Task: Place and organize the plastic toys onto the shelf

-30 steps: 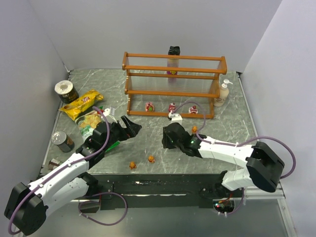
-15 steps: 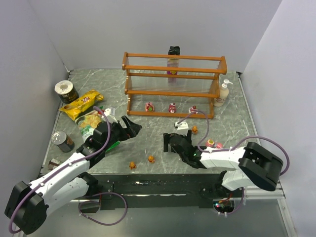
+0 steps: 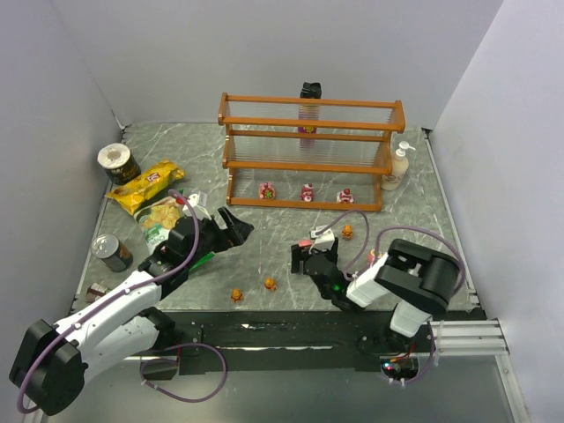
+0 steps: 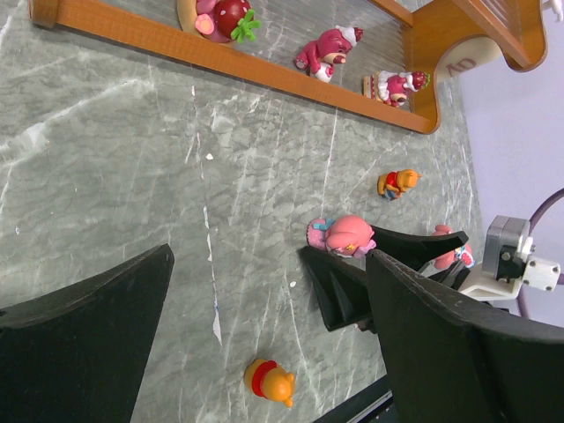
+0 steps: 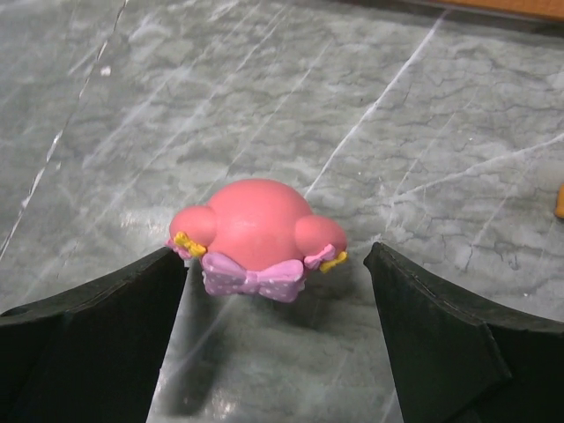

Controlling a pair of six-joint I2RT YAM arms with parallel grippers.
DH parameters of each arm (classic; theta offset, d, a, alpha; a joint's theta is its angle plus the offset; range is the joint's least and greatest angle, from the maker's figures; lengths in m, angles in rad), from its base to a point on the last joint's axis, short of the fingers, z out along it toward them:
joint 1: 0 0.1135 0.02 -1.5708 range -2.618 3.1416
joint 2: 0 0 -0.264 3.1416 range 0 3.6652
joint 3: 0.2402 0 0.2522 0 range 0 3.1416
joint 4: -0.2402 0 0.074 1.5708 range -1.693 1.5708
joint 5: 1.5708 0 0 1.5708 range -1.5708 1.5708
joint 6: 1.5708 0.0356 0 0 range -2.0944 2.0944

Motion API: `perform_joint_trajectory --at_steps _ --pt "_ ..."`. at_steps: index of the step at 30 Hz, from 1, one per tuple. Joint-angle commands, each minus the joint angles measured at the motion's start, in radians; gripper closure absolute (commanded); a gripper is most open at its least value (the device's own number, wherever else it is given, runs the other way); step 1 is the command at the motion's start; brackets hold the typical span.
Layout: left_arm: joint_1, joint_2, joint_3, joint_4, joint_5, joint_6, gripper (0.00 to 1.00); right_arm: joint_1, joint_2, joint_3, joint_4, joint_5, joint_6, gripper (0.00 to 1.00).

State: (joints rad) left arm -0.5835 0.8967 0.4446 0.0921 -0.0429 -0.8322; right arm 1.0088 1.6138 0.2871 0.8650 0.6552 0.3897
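The shelf (image 3: 308,150) stands at the back, with three pink toys (image 3: 307,192) on its bottom tier; they also show in the left wrist view (image 4: 326,51). My right gripper (image 3: 304,256) is open, low on the table. Its fingers (image 5: 106,317) stand on either side of a pink toy with a purple bow (image 5: 256,233), not touching it; the left wrist view shows it too (image 4: 344,236). Three orange toys lie loose (image 3: 237,295) (image 3: 270,284) (image 3: 347,232). Another pink toy (image 3: 374,257) lies to the right. My left gripper (image 3: 231,225) is open and empty.
Two chip bags (image 3: 145,185) (image 3: 163,220) and cans (image 3: 117,161) (image 3: 111,251) lie on the left. A lotion bottle (image 3: 399,167) stands right of the shelf. A black-capped bottle (image 3: 310,91) stands behind the shelf.
My right arm has folded back toward its base, and its gripper has come down around the pink toy with the purple bow. My left arm has not moved.
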Motion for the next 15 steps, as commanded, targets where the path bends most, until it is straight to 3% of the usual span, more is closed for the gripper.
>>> perform_joint_trajectory --at_steps 1,7,15 --pt "0.004 -0.001 -0.009 0.034 -0.017 0.011 0.04 0.022 0.101 -0.019 0.170 0.074 -0.006 0.09" --pt "0.004 0.001 -0.009 0.034 -0.025 0.013 0.04 0.027 0.158 0.004 0.206 0.054 -0.014 0.13" --pt "0.004 0.011 -0.007 0.041 -0.015 0.015 0.04 0.024 0.158 0.061 0.089 0.064 0.017 0.43"
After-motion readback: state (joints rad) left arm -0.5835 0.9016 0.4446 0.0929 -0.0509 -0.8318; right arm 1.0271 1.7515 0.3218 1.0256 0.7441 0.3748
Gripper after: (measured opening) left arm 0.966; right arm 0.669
